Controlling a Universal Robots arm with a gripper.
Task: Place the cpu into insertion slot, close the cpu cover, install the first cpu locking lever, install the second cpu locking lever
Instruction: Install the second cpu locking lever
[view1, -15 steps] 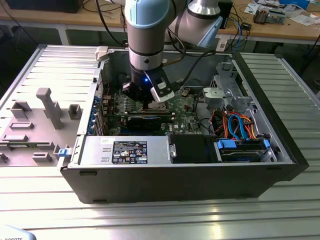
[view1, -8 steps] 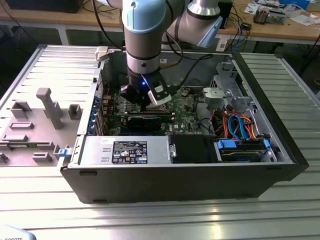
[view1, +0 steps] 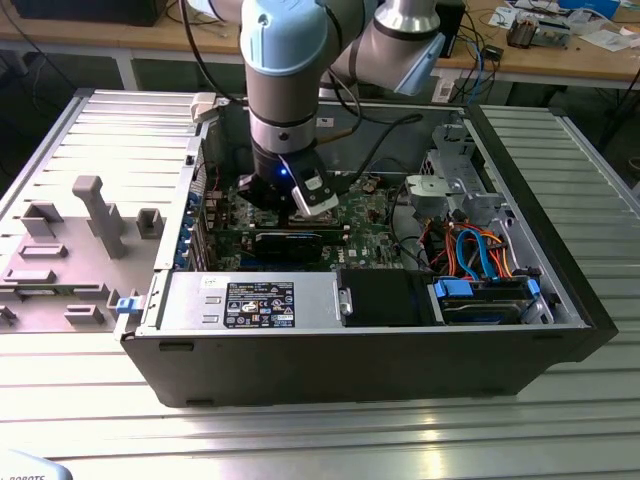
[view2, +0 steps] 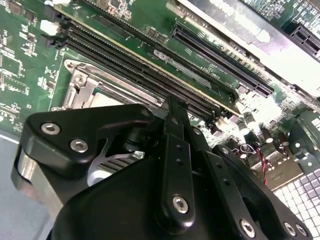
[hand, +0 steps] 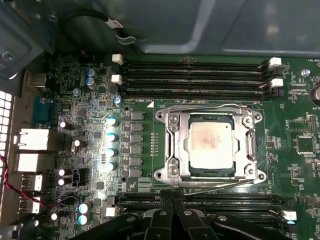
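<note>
Shows cpu (hand: 211, 146) seated in insertion slot (hand: 165, 176) beneath lowered cpu cover (hand: 248, 145), gripper (hand: 172, 207) pinched shut, empty, over memory slots (hand: 225, 201) alongside; risks scraping them if lowered off-line

Quick count in the first wrist view: one cpu (hand: 212, 145) under one cpu cover (hand: 210, 116), four memory slots (hand: 195, 78) at 12 o'clock of it, two (hand: 200, 201) at 6, one gripper (hand: 172, 212).
</note>
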